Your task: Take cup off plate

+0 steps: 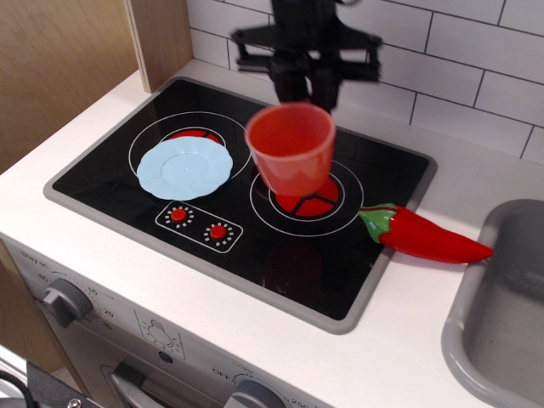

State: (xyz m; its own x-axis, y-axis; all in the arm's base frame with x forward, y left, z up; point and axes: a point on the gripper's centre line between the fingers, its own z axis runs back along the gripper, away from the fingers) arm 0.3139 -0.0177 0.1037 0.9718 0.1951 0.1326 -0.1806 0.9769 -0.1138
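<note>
Fingers (306, 95) pinch the far rim of the cup (291, 149), which hangs in the air, slightly blurred, over the right burner (308, 200) and well clear of the plate (184, 167). That plate lies bare on the left burner. A chili (422, 235) rests at the stove's right edge, near the sink (497, 293). To finish well, I judge the arm should lower the cup straight onto open surface, keeping it upright, short of the chili, and release only once the base touches.
</note>
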